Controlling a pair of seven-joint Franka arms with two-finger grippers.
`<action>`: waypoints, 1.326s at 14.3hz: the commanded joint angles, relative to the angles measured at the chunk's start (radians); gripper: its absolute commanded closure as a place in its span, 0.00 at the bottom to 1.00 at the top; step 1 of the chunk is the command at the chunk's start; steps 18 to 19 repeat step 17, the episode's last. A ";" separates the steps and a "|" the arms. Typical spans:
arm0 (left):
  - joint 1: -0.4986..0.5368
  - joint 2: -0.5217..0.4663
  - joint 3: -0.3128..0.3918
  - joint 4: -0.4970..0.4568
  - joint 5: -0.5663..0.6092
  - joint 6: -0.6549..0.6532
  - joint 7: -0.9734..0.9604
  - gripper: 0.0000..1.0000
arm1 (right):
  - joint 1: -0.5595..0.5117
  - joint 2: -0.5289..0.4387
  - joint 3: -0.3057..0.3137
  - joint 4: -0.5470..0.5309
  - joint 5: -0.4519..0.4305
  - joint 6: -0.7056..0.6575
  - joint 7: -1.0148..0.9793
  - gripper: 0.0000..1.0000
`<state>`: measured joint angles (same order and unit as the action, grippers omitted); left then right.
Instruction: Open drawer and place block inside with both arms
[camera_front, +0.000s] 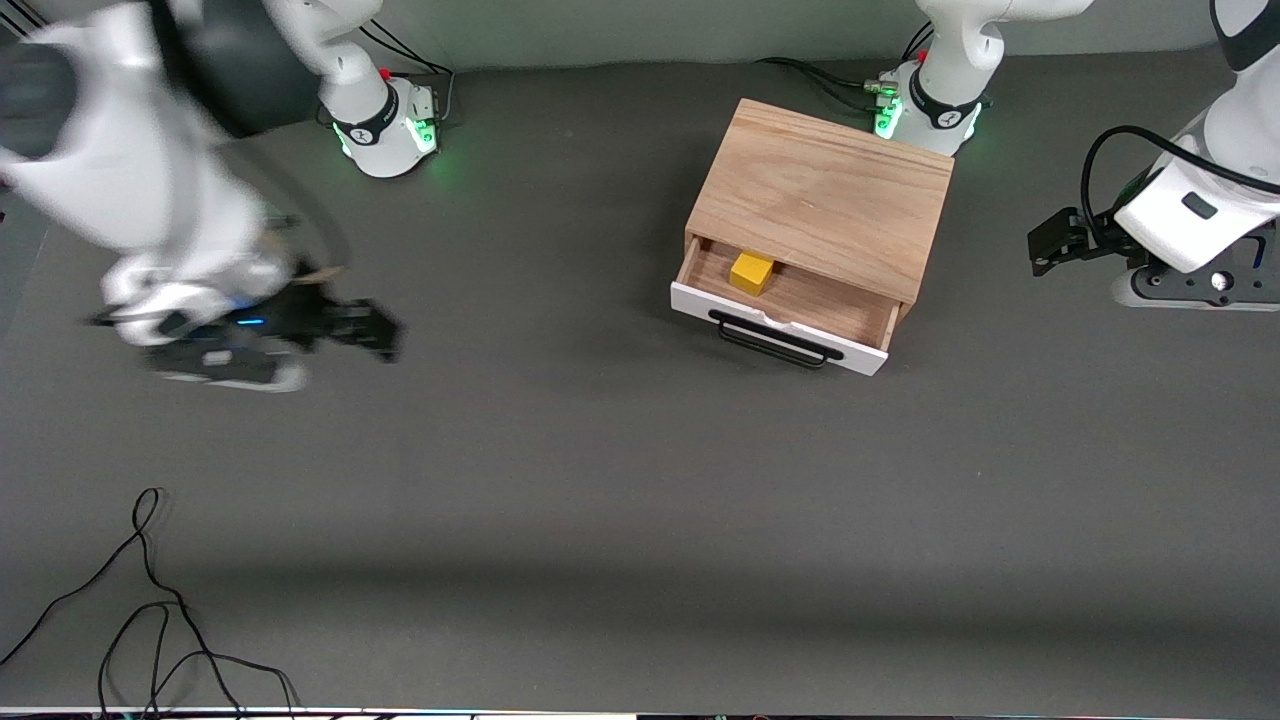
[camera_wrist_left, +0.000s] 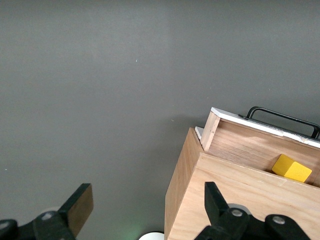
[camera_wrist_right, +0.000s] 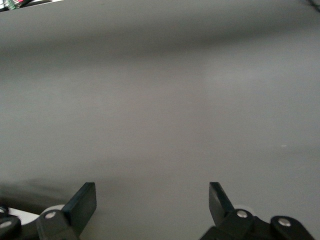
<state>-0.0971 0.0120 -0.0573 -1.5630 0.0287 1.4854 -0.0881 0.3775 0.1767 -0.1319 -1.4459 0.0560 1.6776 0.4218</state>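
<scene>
- Drawer (camera_front: 790, 310), white-fronted with a long black bar handle (camera_front: 775, 340) and a light-wood interior: pulled part-way out of the small light-wood box cabinet (camera_front: 825, 210), which stands on the dark grey table (camera_front: 600, 480) near its edge along the robots' bases, just in front of the left arm's base; the drawer front faces the front camera, its long axis slightly skewed to the table edges.
- Small bright yellow cube block (camera_front: 752, 273): already resting inside the drawer, close under the cabinet's top panel.
- Left gripper (camera_wrist_left: 145, 210): fingers spread, holding nothing, hovering beside the cabinet toward the left arm's end of the table; judged the nearer tool should the drawer need closing.
- Right gripper (camera_wrist_right: 152, 202): fingers spread and empty, over bare table toward the right arm's end, well apart from the cabinet.
- Writing: no legible brand or label.
</scene>
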 joint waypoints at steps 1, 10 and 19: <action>-0.010 0.002 0.007 0.009 0.011 -0.011 0.007 0.01 | 0.012 -0.129 -0.095 -0.168 0.030 0.036 -0.118 0.00; -0.010 0.003 0.007 0.009 0.010 -0.011 0.007 0.01 | -0.406 -0.229 0.156 -0.275 0.013 0.028 -0.376 0.00; -0.010 0.003 0.007 0.009 0.010 -0.010 0.007 0.01 | -0.424 -0.209 0.190 -0.231 -0.022 -0.012 -0.379 0.00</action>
